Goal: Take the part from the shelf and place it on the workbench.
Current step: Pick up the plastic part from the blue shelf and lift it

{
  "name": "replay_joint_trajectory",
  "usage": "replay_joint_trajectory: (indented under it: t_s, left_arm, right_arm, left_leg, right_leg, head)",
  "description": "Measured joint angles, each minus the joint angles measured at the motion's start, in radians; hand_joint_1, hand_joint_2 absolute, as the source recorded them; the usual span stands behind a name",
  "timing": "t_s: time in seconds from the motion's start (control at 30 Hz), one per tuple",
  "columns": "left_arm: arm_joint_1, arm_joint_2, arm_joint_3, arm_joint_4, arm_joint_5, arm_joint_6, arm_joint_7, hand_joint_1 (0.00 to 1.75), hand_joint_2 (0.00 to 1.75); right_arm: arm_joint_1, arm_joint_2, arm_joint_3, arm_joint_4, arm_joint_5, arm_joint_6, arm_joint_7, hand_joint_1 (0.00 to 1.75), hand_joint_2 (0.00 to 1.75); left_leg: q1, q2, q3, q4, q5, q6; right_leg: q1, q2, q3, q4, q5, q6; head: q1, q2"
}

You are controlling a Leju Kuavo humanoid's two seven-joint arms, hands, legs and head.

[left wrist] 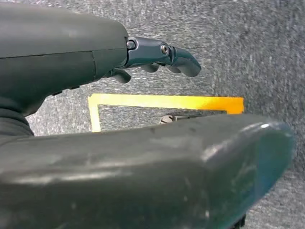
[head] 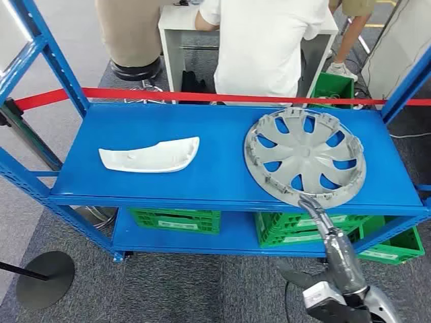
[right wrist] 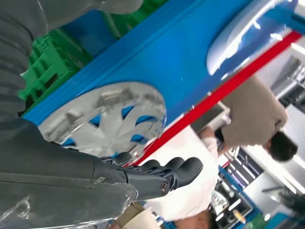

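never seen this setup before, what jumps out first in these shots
A big grey hubcap lies flat on the right of the blue shelf, its near rim at the front edge. The right hand reaches up to that rim. A long white part lies on the shelf's left, and a red tape runs behind it.

- Lighting bright and even; shadows under parts on the blue shelf (head: 223,168) faint.
- Right wrist view: glare washes out background; left wrist view: near thumb (left wrist: 179,171) blurred.
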Motion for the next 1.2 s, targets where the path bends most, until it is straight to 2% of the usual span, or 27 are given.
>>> replay_joint_trajectory:
  t_s: [0.07, 0.17, 0.2, 0.23, 0.27, 0.3, 0.37, 0.4, 0.5, 0.53, 0.57, 0.6, 0.67, 0.7, 0.73, 0.77, 0.83, 0.87, 0.93, 1.03, 1.07, 1.1, 1.17, 1.2]
  left_arm:
    - [0.000, -0.001, -0.002, 0.000, 0.000, -0.001, 0.000, 0.00, 0.00]
    - [0.000, -0.007, -0.006, 0.000, 0.000, -0.004, 0.001, 0.00, 0.00]
    - [0.000, -0.009, -0.007, 0.000, 0.000, -0.005, 0.002, 0.00, 0.00]
    - [0.000, -0.011, -0.008, 0.000, 0.000, -0.005, 0.003, 0.00, 0.00]
    - [0.001, -0.013, -0.008, 0.000, 0.000, -0.005, 0.003, 0.00, 0.00]
    - [0.001, -0.014, -0.009, 0.000, 0.000, -0.005, 0.003, 0.00, 0.00]
    - [0.000, -0.015, -0.010, 0.000, 0.000, -0.005, 0.003, 0.00, 0.00]
    - [0.000, -0.015, -0.011, 0.000, 0.000, -0.005, 0.003, 0.00, 0.00]
    - [0.000, -0.014, -0.013, 0.000, 0.000, -0.005, 0.003, 0.00, 0.00]
    - [0.000, -0.014, -0.014, 0.000, 0.000, -0.006, 0.002, 0.00, 0.00]
    - [0.000, -0.013, -0.014, 0.000, 0.000, -0.006, 0.001, 0.00, 0.00]
    - [-0.001, -0.013, -0.014, 0.000, 0.000, -0.007, 0.000, 0.00, 0.00]
    - [-0.001, -0.013, -0.015, 0.000, 0.000, -0.008, -0.001, 0.00, 0.00]
    - [0.000, -0.013, -0.015, 0.000, 0.000, -0.008, -0.001, 0.00, 0.00]
    - [0.001, -0.013, -0.015, 0.000, 0.000, -0.008, -0.001, 0.00, 0.00]
    - [0.001, -0.012, -0.015, 0.000, 0.001, -0.008, -0.001, 0.00, 0.00]
    - [0.000, -0.011, -0.015, 0.000, 0.001, -0.009, -0.002, 0.00, 0.00]
    - [-0.002, -0.010, -0.015, 0.000, 0.001, -0.009, -0.004, 0.00, 0.00]
    - [-0.005, -0.010, -0.015, 0.000, 0.001, -0.010, -0.008, 0.00, 0.00]
    - [-0.007, -0.011, -0.016, 0.000, 0.000, -0.012, -0.012, 0.00, 0.00]
    - [-0.007, -0.011, -0.017, 0.000, 0.000, -0.012, -0.013, 0.00, 0.00]
    - [-0.008, -0.010, -0.018, 0.000, 0.000, -0.013, -0.013, 0.00, 0.00]
    - [-0.009, -0.009, -0.022, 0.000, 0.000, -0.013, -0.013, 0.00, 0.00]
    - [-0.009, -0.009, -0.024, 0.000, 0.000, -0.013, -0.013, 0.00, 0.00]
  right_arm:
    - [-0.013, -0.002, 0.009, 0.008, 0.014, -0.008, 0.007, 0.00, 1.75]
    - [-0.049, -0.004, 0.040, 0.044, 0.051, -0.027, 0.027, 0.00, 1.75]
    - [-0.059, -0.004, 0.049, 0.058, 0.060, -0.031, 0.032, 0.00, 1.75]
    - [-0.069, -0.004, 0.056, 0.070, 0.069, -0.035, 0.036, 0.00, 1.75]
    - [-0.079, -0.004, 0.060, 0.082, 0.079, -0.040, 0.041, 0.00, 1.75]
    - [-0.090, -0.004, 0.064, 0.094, 0.089, -0.045, 0.045, 0.00, 1.75]
    - [-0.110, -0.004, 0.068, 0.114, 0.102, -0.053, 0.051, 0.00, 1.75]
    - [-0.116, -0.004, 0.069, 0.122, 0.107, -0.054, 0.053, 0.00, 1.75]
    - [-0.132, -0.003, 0.073, 0.147, 0.133, -0.056, 0.064, 0.00, 1.75]
    - [-0.141, -0.003, 0.075, 0.157, 0.148, -0.055, 0.070, 0.00, 1.75]
    - [-0.151, -0.002, 0.077, 0.168, 0.165, -0.054, 0.077, 0.00, 1.75]
    - [-0.161, 0.000, 0.080, 0.181, 0.182, -0.053, 0.084, 0.00, 1.75]
    - [-0.176, 0.004, 0.087, 0.207, 0.208, -0.051, 0.094, 0.00, 1.75]
    - [-0.180, 0.006, 0.091, 0.220, 0.217, -0.051, 0.097, 0.00, 1.75]
    - [-0.184, 0.008, 0.094, 0.230, 0.220, -0.050, 0.099, 0.00, 1.75]
    - [-0.187, 0.010, 0.097, 0.237, 0.223, -0.050, 0.100, 0.00, 1.75]
    - [-0.196, 0.014, 0.102, 0.250, 0.233, -0.050, 0.103, 0.00, 1.75]
    - [-0.202, 0.016, 0.104, 0.256, 0.244, -0.048, 0.105, 0.00, 1.75]
    - [-0.217, 0.022, 0.112, 0.274, 0.280, -0.041, 0.113, 0.00, 1.75]
    - [-0.243, 0.038, 0.134, 0.313, 0.344, -0.037, 0.125, 0.00, 1.75]
    - [-0.252, 0.044, 0.142, 0.327, 0.365, -0.040, 0.130, 0.00, 1.75]
    - [-0.261, 0.050, 0.149, 0.341, 0.383, -0.047, 0.135, 0.00, 1.75]
    - [-0.277, 0.063, 0.162, 0.372, 0.414, -0.066, 0.148, 0.00, 1.75]
    - [-0.284, 0.069, 0.167, 0.387, 0.424, -0.074, 0.154, 0.00, 1.75]
  left_leg:
    - [0.000, 0.000, 0.001, 0.000, -0.001, 0.005]
    - [-0.002, 0.002, 0.003, 0.000, -0.004, 0.013]
    - [-0.003, 0.002, 0.004, 0.000, -0.005, 0.014]
    - [-0.003, 0.001, 0.007, 0.000, -0.007, 0.014]
    - [-0.003, 0.001, 0.011, 0.000, -0.008, 0.014]
    - [-0.003, 0.000, 0.015, 0.000, -0.011, 0.011]
    - [-0.006, -0.001, 0.020, 0.002, -0.015, 0.003]
    - [-0.008, -0.002, 0.020, 0.002, -0.015, -0.002]
    - [-0.008, -0.003, 0.019, -0.001, -0.013, -0.018]
    - [-0.007, -0.002, 0.015, 0.007, -0.022, -0.023]
    - [-0.007, -0.002, 0.004, 0.033, -0.040, -0.028]
    - [-0.007, -0.001, -0.020, 0.082, -0.068, -0.032]
    - [-0.007, -0.001, -0.086, 0.216, -0.128, -0.036]
    - [-0.007, -0.001, -0.112, 0.266, -0.142, -0.037]
    - [-0.007, -0.001, -0.121, 0.281, -0.134, -0.036]
    - [-0.007, -0.001, -0.111, 0.257, -0.108, -0.034]
    - [-0.007, 0.000, -0.051, 0.131, -0.034, -0.028]
    - [-0.007, 0.000, -0.020, 0.066, -0.012, -0.025]
    - [-0.008, 0.000, 0.009, 0.001, -0.002, -0.018]
    - [-0.005, 0.000, 0.011, -0.008, -0.002, -0.005]
    - [-0.003, 0.000, 0.012, -0.010, -0.001, 0.000]
    - [-0.001, 0.000, 0.013, -0.012, 0.000, 0.004]
    - [-0.001, 0.001, 0.014, -0.012, -0.001, 0.009]
    - [-0.001, 0.001, 0.014, -0.012, -0.002, 0.010]
  right_leg:
    - [0.000, -0.002, -0.020, 0.045, -0.027, 0.003]
    - [-0.001, -0.005, -0.116, 0.233, -0.111, 0.009]
    - [-0.001, -0.005, -0.138, 0.270, -0.117, 0.010]
    - [-0.001, -0.005, -0.141, 0.267, -0.100, 0.009]
    - [-0.001, -0.005, -0.126, 0.226, -0.067, 0.007]
    - [-0.001, -0.005, -0.097, 0.159, -0.025, 0.005]
    - [-0.001, -0.004, -0.045, 0.045, 0.024, 0.001]
    - [0.000, -0.003, -0.034, 0.019, 0.031, -0.003]
    - [0.001, 0.000, -0.034, 0.011, 0.034, -0.019]
    - [0.000, 0.000, -0.033, 0.009, 0.036, -0.026]
    - [-0.002, -0.001, -0.032, 0.006, 0.038, -0.032]
    - [-0.003, -0.002, -0.032, 0.005, 0.039, -0.037]
    - [-0.002, -0.004, -0.033, 0.005, 0.038, -0.042]
    - [-0.002, -0.004, -0.033, 0.005, 0.038, -0.043]
    - [-0.002, -0.004, -0.033, 0.005, 0.038, -0.043]
    - [-0.002, -0.004, -0.031, 0.005, 0.037, -0.043]
    - [-0.001, -0.003, -0.028, 0.005, 0.035, -0.040]
    - [0.001, -0.002, -0.028, 0.007, 0.033, -0.037]
    - [0.005, -0.001, -0.030, 0.007, 0.032, -0.028]
    - [0.005, -0.002, -0.033, 0.006, 0.029, -0.013]
    - [0.005, -0.003, -0.042, 0.026, 0.015, -0.008]
    - [0.004, -0.004, -0.062, 0.069, -0.010, -0.003]
    - [0.003, -0.006, -0.125, 0.203, -0.071, 0.003]
    - [0.002, -0.006, -0.154, 0.262, -0.090, 0.005]
  head:
    - [0.004, 0.000]
    - [0.010, 0.000]
    - [0.010, 0.000]
    - [0.009, 0.000]
    - [0.010, 0.000]
    - [0.010, 0.000]
    - [0.010, 0.000]
    - [0.009, 0.000]
    - [0.008, 0.000]
    - [0.007, 0.000]
    - [0.004, 0.000]
    - [0.002, 0.000]
    - [-0.002, 0.000]
    - [-0.002, 0.000]
    - [-0.002, 0.000]
    - [-0.002, 0.000]
    - [-0.003, 0.000]
    - [-0.004, 0.000]
    - [-0.004, 0.000]
    - [-0.004, 0.000]
    - [-0.002, 0.000]
    - [0.001, 0.000]
    - [0.005, 0.000]
    - [0.006, 0.000]
